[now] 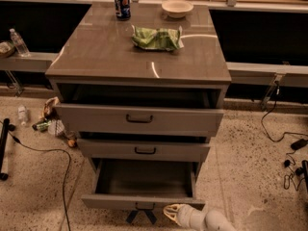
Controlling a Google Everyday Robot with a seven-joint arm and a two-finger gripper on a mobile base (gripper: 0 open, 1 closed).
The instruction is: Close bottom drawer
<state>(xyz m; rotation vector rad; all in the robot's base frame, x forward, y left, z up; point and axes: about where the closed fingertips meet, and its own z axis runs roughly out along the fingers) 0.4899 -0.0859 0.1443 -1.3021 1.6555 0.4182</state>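
Observation:
The grey-taupe cabinet [139, 57] has three drawers. The bottom drawer [142, 201] is pulled far out, its grey box interior [144, 177] is empty, and its small dark handle [144, 206] is on the low front panel. My gripper [172, 211], pale on a white arm [211, 221], is at the bottom edge of the view. It is right at the drawer's front panel, just right of the handle. The middle drawer [144, 150] and the top drawer [139, 119] stand slightly open.
On the cabinet top are a blue can [121, 3], a white bowl [177, 7] and a green bag [157, 37]. Cables [62, 167] and bottles [48, 124] lie on the speckled floor at left. More cables [284, 138] lie at right. A dark stand [4, 148] is at far left.

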